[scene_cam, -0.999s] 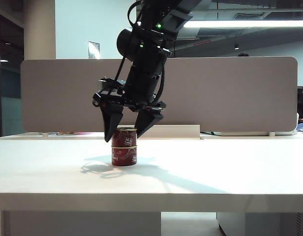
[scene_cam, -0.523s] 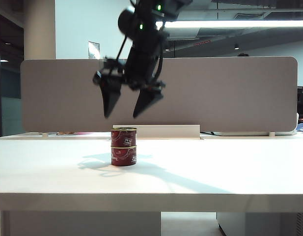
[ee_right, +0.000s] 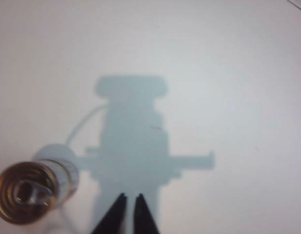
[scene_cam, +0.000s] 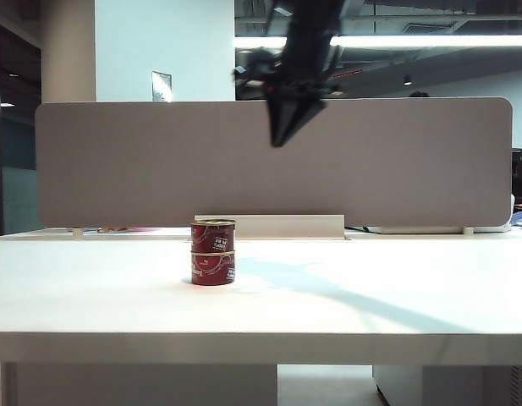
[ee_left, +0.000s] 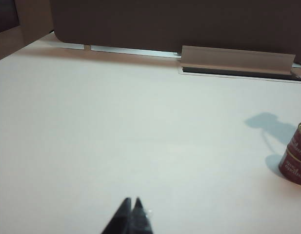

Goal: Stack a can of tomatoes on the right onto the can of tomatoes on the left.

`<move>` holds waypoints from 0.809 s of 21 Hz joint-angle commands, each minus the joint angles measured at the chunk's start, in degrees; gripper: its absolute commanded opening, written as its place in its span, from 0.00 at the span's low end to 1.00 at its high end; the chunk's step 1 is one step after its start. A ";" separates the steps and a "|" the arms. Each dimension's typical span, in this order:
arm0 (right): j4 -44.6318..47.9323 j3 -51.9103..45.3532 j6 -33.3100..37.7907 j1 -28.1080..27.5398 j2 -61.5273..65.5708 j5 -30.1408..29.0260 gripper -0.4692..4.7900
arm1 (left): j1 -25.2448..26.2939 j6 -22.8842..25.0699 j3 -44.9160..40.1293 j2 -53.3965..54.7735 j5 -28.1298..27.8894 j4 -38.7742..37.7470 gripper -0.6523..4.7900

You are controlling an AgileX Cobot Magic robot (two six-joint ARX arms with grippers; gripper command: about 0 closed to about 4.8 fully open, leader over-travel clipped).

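The top can (scene_cam: 213, 234) sits squarely on the bottom can (scene_cam: 213, 267), rims lined up, the pair standing left of centre on the tabletop (scene_cam: 370, 296); that is where the task wants them, so I judge the stacking done; nothing touches the stack, which stands upright on its own.

The right end effector (scene_cam: 288, 127) hangs high above and to the right of the cans, well apart from them, its fingers drawn together to a point and holding nothing; that fits an arm with no more business at the stack. From its own camera the closed tips (ee_right: 129, 207) show over bare tabletop, with the cans just beside them, seen from above. The left end effector (ee_left: 131, 213) rests low over the near tabletop, far from the cans, its tips together and empty; it plays no part here.

Much is hard to read: the right arm is blurred in the exterior view; the stack (ee_left: 296, 155) is cut off at the edge of the left wrist view; the labels are too small to read.
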 commanded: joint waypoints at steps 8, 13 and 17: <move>-4.33 -0.07 0.09 -9.99 -12.81 -3.15 0.08 | 0.07 0.22 0.17 0.07 0.22 0.39 0.11; -3.30 -5.57 -0.24 -12.66 -20.92 -3.15 0.08 | 0.07 0.22 0.17 0.07 0.20 0.39 0.11; -1.18 -17.46 -0.24 -14.91 -28.57 -3.15 0.08 | 0.07 0.22 0.17 0.07 0.20 0.39 0.11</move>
